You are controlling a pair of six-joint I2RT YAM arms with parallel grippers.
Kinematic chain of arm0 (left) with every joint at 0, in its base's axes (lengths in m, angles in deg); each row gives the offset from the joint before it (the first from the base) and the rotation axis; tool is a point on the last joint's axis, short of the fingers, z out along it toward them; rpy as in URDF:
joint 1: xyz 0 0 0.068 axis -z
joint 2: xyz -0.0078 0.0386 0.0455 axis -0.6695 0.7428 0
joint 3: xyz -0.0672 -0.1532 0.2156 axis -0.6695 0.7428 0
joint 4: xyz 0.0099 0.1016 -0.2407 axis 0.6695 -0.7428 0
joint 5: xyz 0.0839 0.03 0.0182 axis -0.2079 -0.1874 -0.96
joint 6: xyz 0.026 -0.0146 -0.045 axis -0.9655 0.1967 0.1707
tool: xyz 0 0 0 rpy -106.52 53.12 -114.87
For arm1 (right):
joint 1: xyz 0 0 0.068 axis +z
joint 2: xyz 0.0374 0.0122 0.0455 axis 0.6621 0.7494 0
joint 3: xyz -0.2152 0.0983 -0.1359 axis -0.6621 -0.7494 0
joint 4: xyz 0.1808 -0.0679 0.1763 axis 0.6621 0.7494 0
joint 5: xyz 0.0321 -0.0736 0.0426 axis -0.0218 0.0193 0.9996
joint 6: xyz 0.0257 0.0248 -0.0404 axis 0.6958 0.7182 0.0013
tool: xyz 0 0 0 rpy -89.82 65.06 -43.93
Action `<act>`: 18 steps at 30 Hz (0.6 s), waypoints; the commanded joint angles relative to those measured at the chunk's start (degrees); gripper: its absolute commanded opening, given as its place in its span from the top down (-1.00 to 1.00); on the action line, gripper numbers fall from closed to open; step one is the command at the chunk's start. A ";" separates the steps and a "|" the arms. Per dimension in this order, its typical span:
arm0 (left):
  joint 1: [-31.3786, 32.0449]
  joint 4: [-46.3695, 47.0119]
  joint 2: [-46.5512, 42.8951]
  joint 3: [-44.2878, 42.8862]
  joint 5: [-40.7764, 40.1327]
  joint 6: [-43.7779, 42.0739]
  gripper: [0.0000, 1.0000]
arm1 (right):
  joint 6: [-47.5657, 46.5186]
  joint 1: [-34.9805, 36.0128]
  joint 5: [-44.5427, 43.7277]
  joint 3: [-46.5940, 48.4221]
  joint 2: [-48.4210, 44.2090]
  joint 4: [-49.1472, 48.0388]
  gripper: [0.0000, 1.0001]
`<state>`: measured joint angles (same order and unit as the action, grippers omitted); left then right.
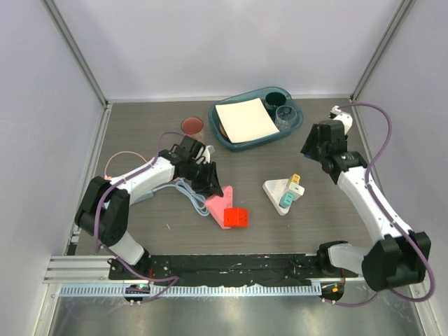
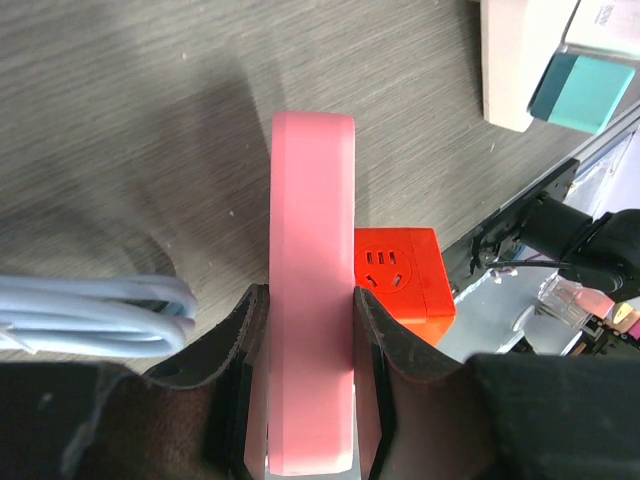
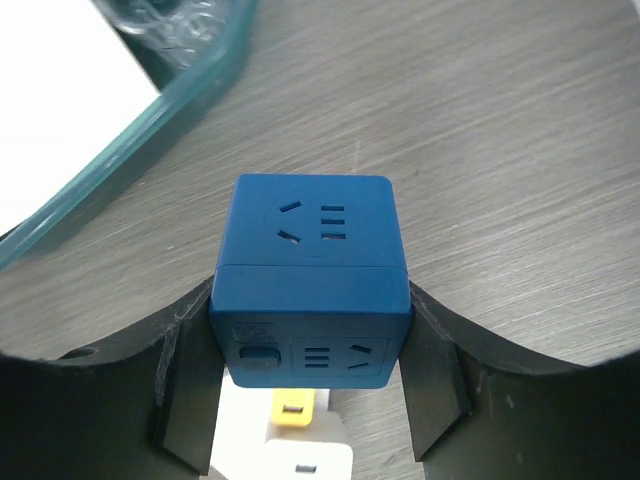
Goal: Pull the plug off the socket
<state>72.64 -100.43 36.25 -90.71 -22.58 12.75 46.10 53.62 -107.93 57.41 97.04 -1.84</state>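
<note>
My left gripper point(image 1: 206, 178) point(image 2: 310, 300) is shut on the edge of the flat pink triangle point(image 1: 219, 203) point(image 2: 312, 240), which carries a red cube point(image 1: 237, 217) point(image 2: 405, 280). The pink cube plug is hidden; only its thin pink cord point(image 1: 115, 159) shows, at the left. The socket's thick pale-blue cord point(image 1: 183, 189) point(image 2: 90, 310) lies beside the left gripper, and its strip body is partly hidden under the left forearm. My right gripper point(image 1: 315, 148) point(image 3: 310, 300) is shut on a dark blue cube adapter point(image 3: 310, 260) above the table.
A teal tray point(image 1: 227, 136) at the back holds a white sheet, a dark cup point(image 1: 275, 98) and a clear cup point(image 1: 285, 117). A reddish cup point(image 1: 192, 126) stands left of it. A white triangular board point(image 1: 274, 189) with yellow and teal adapters sits mid-right.
</note>
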 commanded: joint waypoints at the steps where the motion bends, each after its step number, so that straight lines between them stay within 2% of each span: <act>1: 0.06 0.60 0.34 -5.62 3.29 -0.39 1.00 | 3.61 -9.51 11.39 1.61 5.12 -7.27 0.59; 4: 0.06 1.82 -0.89 -3.96 1.45 -0.75 1.00 | 3.89 -14.51 13.17 0.20 9.07 -11.06 0.55; 10: -0.02 0.51 -2.91 -3.68 2.23 -1.62 1.00 | 5.73 -24.28 29.59 1.17 19.79 -17.99 0.53; 15: -0.02 1.48 -5.02 -2.19 3.73 -1.27 1.00 | 7.66 -27.80 39.42 -1.02 23.75 -24.16 0.47; 17: 0.06 1.56 -5.81 -2.10 3.90 -1.36 1.00 | 8.89 -29.47 42.51 -2.51 25.51 -26.80 0.34; 18: -0.02 1.48 -5.99 -2.10 3.99 -1.36 1.00 | 9.94 -29.74 43.75 -2.96 25.95 -28.63 0.18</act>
<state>72.64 -100.41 34.10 -92.44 -22.69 11.28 52.53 25.58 -74.77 55.60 122.17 -20.11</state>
